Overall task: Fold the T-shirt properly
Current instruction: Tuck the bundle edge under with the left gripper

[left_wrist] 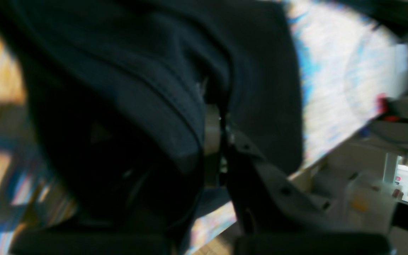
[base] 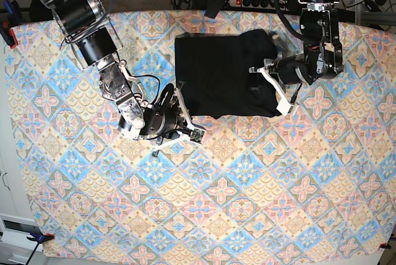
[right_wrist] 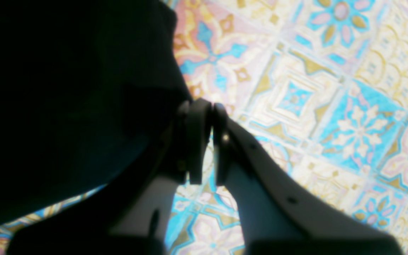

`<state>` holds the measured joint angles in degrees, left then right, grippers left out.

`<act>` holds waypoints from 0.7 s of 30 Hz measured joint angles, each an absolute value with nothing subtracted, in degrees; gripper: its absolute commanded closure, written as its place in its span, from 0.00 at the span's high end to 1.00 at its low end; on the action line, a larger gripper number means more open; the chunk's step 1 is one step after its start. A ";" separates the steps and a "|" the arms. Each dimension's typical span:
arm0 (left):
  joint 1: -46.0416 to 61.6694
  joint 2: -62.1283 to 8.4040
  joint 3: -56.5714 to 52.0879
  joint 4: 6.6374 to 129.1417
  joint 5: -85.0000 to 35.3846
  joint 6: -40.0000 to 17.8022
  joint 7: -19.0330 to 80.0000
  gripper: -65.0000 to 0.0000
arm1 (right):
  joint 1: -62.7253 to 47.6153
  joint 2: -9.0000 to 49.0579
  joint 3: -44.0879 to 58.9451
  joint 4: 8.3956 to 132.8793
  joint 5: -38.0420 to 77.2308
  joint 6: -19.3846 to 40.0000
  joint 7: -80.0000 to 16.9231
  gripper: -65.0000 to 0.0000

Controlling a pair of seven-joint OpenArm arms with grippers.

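Base view only: whole black T-shirt (base: 224, 75) seen as a rough rectangle, folded, lying flat at upper centre of the counter (base: 247, 203) on a patterned tile-print cloth; power strip (base: 249, 0) and cables in the lower left corner of the picture. Left wrist view only: close-up of dark fabric (left_wrist: 147, 81) draped over and around the tool, stitched hem running diagonally, picture heavily blurred; room furniture visible off the counter at lower right. Right wrist view only: sharp tile pattern beneath the tool, black fabric (right_wrist: 66, 106) filling the left half. Arm poses, base view: left arm descending from the top right corner, elbow bent, forearm turned inward toward the shirt's right edge, left tool (base: 255, 72) over that edge. Right arm reaching diagonally from the top left corner, wrist low near the counter, right tool (base: 179, 95) at the shirt's lower left corner. Left tool (left_wrist: 221, 124): fingers pressed together, pinching T-shirt cloth, fabric bunched on both sides. Right tool (right_wrist: 207, 117): pads pressed together with only a thin slit showing; shirt edge touching the left finger (right_wrist: 195, 141), cloth between the pads cannot be told. T-shirt between the 2 tools, 1 at each side.
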<state>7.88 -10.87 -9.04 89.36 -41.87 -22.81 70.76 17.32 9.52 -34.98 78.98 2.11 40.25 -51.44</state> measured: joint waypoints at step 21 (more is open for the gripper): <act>6.48 -13.50 -9.13 96.12 -36.80 -22.94 67.37 0.41 | 17.30 9.54 -34.96 78.98 2.13 40.25 -51.42 0.06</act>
